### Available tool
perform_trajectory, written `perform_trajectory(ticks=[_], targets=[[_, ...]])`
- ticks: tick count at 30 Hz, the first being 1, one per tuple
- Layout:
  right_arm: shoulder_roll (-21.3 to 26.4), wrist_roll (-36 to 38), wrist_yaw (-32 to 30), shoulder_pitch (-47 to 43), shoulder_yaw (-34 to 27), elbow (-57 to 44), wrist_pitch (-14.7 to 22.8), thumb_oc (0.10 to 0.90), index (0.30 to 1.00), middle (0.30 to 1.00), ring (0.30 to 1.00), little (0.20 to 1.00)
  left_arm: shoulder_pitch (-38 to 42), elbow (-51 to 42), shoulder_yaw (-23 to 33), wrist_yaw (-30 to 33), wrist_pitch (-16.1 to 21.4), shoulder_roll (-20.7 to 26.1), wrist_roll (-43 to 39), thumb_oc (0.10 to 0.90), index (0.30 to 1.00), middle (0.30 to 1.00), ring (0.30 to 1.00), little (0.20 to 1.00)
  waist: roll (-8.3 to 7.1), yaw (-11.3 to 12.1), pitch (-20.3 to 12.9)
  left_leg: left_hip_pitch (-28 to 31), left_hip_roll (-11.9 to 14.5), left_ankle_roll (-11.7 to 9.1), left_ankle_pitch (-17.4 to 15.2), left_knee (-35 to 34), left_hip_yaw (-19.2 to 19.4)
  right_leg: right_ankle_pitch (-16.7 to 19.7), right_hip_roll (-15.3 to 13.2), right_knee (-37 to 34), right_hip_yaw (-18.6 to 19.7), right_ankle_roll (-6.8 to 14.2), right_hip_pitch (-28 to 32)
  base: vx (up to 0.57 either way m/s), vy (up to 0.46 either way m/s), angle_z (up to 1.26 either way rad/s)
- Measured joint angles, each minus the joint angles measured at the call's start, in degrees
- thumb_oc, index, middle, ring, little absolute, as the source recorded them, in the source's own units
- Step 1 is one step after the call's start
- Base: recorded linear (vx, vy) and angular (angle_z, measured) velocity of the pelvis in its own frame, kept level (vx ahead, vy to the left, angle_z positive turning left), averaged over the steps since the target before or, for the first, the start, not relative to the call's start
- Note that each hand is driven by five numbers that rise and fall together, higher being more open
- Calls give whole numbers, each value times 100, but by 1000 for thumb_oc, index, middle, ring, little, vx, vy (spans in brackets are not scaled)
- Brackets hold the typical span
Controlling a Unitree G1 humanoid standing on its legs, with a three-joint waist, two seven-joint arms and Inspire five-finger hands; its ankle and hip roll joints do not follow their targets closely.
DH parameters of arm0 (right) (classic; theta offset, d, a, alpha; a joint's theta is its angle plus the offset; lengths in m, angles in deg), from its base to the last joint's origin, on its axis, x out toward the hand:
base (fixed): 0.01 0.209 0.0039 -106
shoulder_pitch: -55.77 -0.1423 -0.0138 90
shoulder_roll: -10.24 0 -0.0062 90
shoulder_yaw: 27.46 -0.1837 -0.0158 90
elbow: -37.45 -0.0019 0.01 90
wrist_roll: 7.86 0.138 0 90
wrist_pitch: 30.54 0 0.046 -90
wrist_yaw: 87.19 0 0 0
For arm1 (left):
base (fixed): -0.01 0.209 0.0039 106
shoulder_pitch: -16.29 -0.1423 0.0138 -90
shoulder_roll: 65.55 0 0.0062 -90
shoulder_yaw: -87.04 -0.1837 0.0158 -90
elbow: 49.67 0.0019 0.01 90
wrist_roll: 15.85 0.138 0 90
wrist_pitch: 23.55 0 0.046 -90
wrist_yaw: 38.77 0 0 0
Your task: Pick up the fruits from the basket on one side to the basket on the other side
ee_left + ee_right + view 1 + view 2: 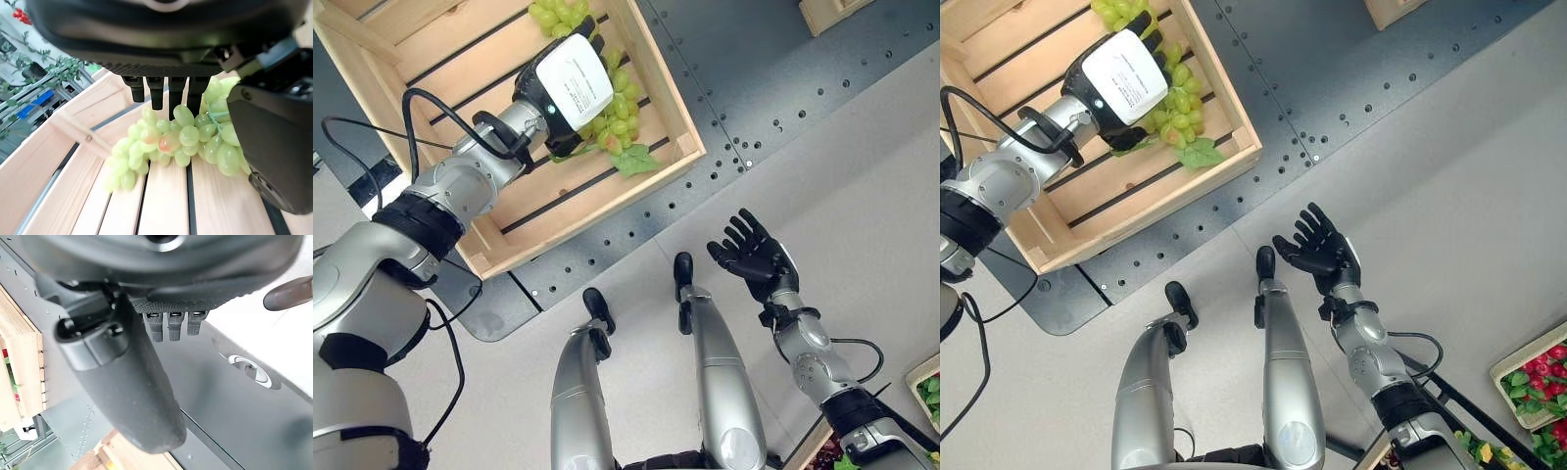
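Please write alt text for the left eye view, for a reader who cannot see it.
The left robot hand reaches into a slatted wooden crate and rests over a bunch of green grapes with a leaf. The right robot hand hangs open and empty above the grey floor.

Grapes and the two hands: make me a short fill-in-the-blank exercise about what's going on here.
1. The left hand is over a bunch of green ____ .
2. The bunch lies inside a slatted ____ crate.
3. The right hand holds nothing; its fingers are ____ .
4. A green ____ sticks out beside the grapes near the crate's rim.

Missing words: grapes; wooden; open; leaf
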Motion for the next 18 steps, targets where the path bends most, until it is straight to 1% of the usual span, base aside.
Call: perform_trajectory(ticks=[4,7,8,10,14,17,18], targets=[[-22,-1,0,13,0,2,1,800,900,900,900,900,116,151,5,442,131,8,43,800,900,900,900,900,-2,-14,-1,-92,0,0,0,-5,15,3,3,5,15,0,-110,0,0,0],[-84,-7,1,25,0,2,7,800,900,900,900,900,154,360,16,966,377,80,177,800,900,900,900,900,-16,-14,-3,-118,-7,1,1,7,18,2,0,5,17,0,-144,0,0,0],[-115,-7,1,24,1,0,17,800,900,900,900,900,215,432,16,1122,501,110,212,800,900,900,900,900,-49,-9,-7,-137,-10,1,1,7,31,3,-2,13,34,0,-178,0,0,0],[-119,-7,1,25,1,10,21,800,900,900,900,900,282,519,19,1248,654,137,241,800,900,900,900,900,-82,-8,-6,-150,-13,6,-2,15,45,3,-4,23,50,0,-199,0,0,0],[-116,-5,1,18,-6,14,27,800,900,900,900,900,358,581,7,1021,753,106,110,800,900,900,900,900,-105,-17,-11,-142,-17,20,-10,38,58,5,-8,39,71,4,-196,0,0,0],[-116,-4,1,-2,-6,12,28,800,900,900,900,900,389,577,-18,605,741,46,-207,800,900,900,900,900,-109,-24,-13,-140,-18,32,-19,50,63,7,-11,64,86,10,-192,0,0,0],[-115,-4,1,-2,-8,12,28,800,900,900,900,900,396,543,-30,358,696,34,-440,800,900,900,900,900,-115,-34,-16,-140,-19,32,-19,54,66,15,-10,58,95,21,-191,0,0,0]])
